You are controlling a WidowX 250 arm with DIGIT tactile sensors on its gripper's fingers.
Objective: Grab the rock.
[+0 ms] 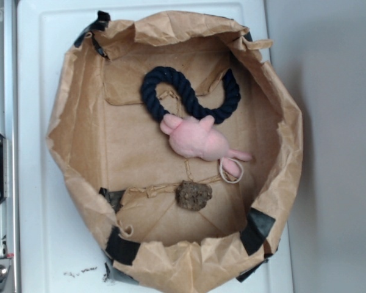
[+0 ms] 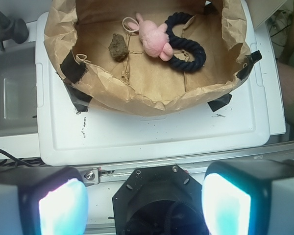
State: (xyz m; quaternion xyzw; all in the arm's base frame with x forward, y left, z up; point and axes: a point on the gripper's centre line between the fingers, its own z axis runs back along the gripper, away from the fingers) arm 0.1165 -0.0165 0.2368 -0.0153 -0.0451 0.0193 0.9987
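The rock lies well ahead of the gripper, slightly left; its jaws stand released, holding nothing

The gripper's fingers were cut off at the bottom corners in the wrist view — glowing, blurred. The rope ring passed under the pink plush toy — partly hidden.

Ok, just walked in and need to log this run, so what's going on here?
The robot is meant to grab the rock, which lies untouched in the paper-lined bin beside the pink plush toy and the navy rope ring. In the wrist view, the hand hangs open and empty, well back from the bin. No grasp has begun.
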